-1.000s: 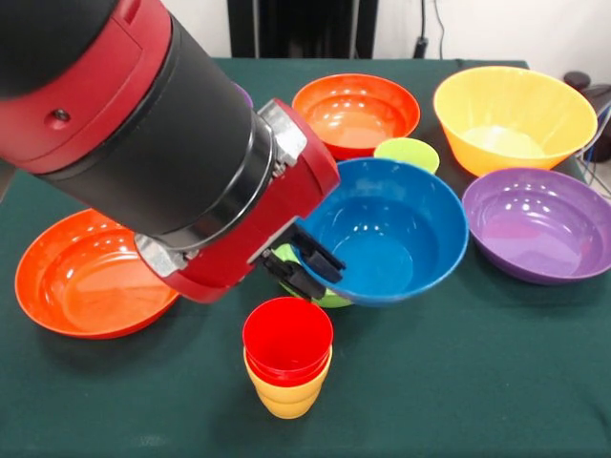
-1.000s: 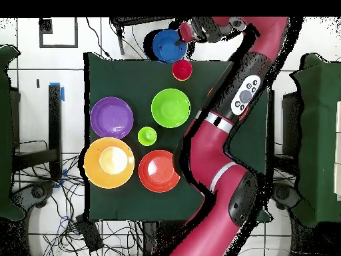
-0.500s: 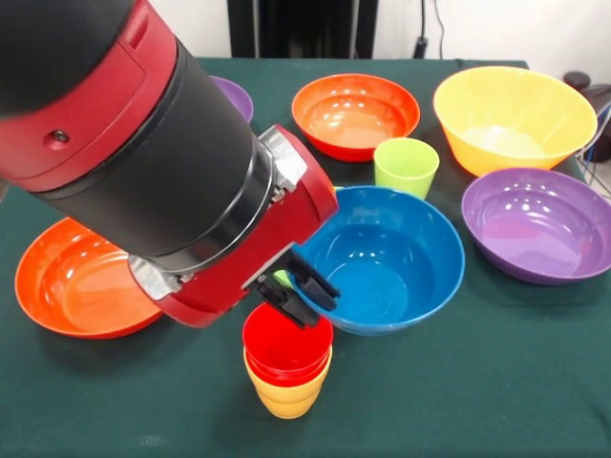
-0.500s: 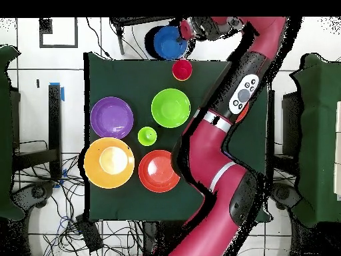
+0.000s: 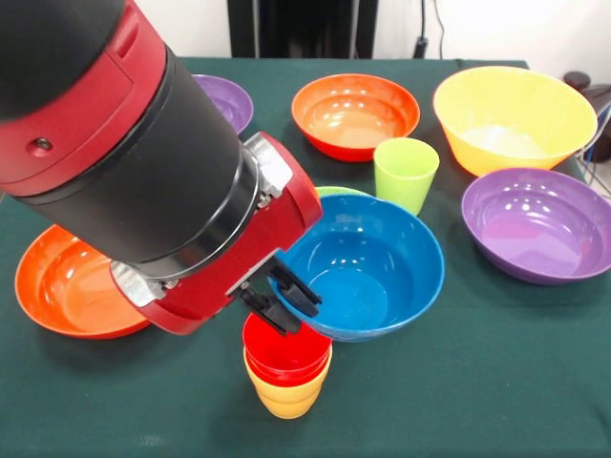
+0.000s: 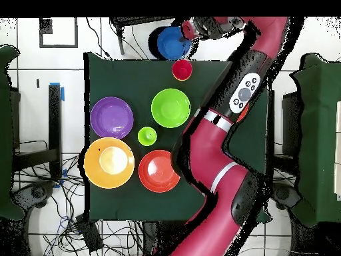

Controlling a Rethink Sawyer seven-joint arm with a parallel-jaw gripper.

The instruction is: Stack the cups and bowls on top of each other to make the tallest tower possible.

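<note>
My gripper (image 5: 282,303) is shut on the near-left rim of the blue bowl (image 5: 368,267) and holds it tilted above the table. Its rim hangs just over the red cup (image 5: 286,355), which sits nested in the yellow cup (image 5: 286,399) at the front edge, making a two-piece tower. In the overhead view the gripper (image 6: 188,30) and the blue bowl (image 6: 172,43) lie just past the table's top edge, above the red cup (image 6: 182,69). The light green cup (image 5: 406,172) stands upright behind the blue bowl. Only a sliver of the green bowl (image 5: 334,192) shows behind the blue bowl; overhead the green bowl (image 6: 170,108) is in full view.
Red-orange bowls sit at the back centre (image 5: 355,113) and at the left (image 5: 67,286). A large yellow-orange bowl (image 5: 516,114) is at the back right, with a purple bowl (image 5: 539,224) in front of it. Another purple bowl (image 5: 224,98) peeks out behind the arm.
In the front view the gripper has carried the blue bowl left and down, bringing its rim over the red cup. The green cup now shows fully.
</note>
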